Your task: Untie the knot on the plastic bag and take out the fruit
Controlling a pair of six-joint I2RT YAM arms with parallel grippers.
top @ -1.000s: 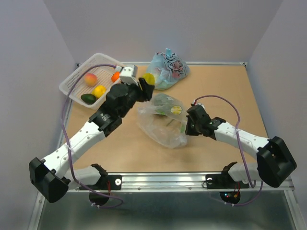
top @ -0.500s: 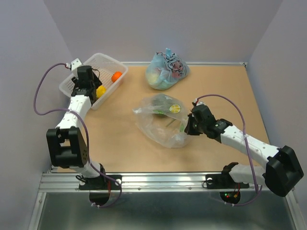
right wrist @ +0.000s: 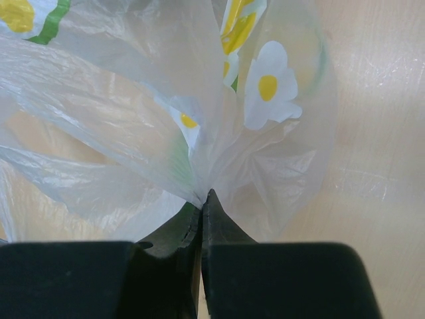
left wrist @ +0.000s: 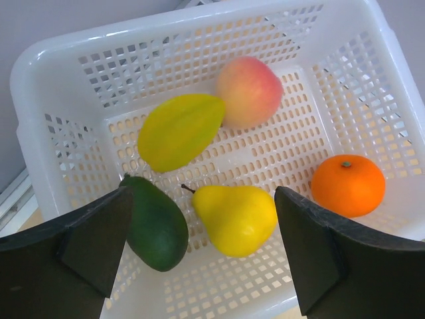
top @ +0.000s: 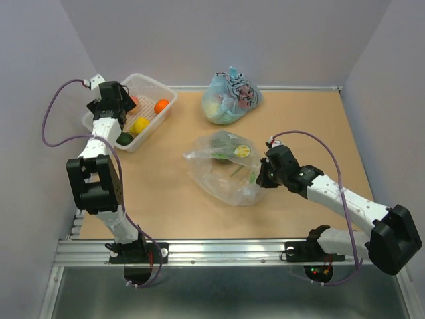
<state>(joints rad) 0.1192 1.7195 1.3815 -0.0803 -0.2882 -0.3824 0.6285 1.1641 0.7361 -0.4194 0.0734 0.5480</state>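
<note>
The see-through plastic bag (top: 222, 171) lies crumpled in the middle of the table. My right gripper (top: 259, 175) is shut on a bunched fold of the bag's right edge, seen close in the right wrist view (right wrist: 201, 197) with the bag (right wrist: 166, 100) spreading beyond it. My left gripper (top: 114, 105) is open and empty above the white basket (top: 151, 80). In the left wrist view the gripper (left wrist: 201, 222) hangs over a peach (left wrist: 249, 90), a yellow lemon (left wrist: 180, 131), a dark green fruit (left wrist: 156, 222), a yellow pear-shaped fruit (left wrist: 236, 219) and an orange (left wrist: 348, 185).
A knotted light-blue bag with black cartoon print (top: 230, 98) sits at the back middle. The basket's rim (left wrist: 199, 26) stands at the table's far left corner, next to the left wall. A green patch (top: 226, 141) shows through the see-through bag; I cannot tell what it is.
My left arm swung from beside the bags, holding a yellow fruit, over to the basket. It is now open, and the fruit lies in the basket. The right gripper kept its hold.
</note>
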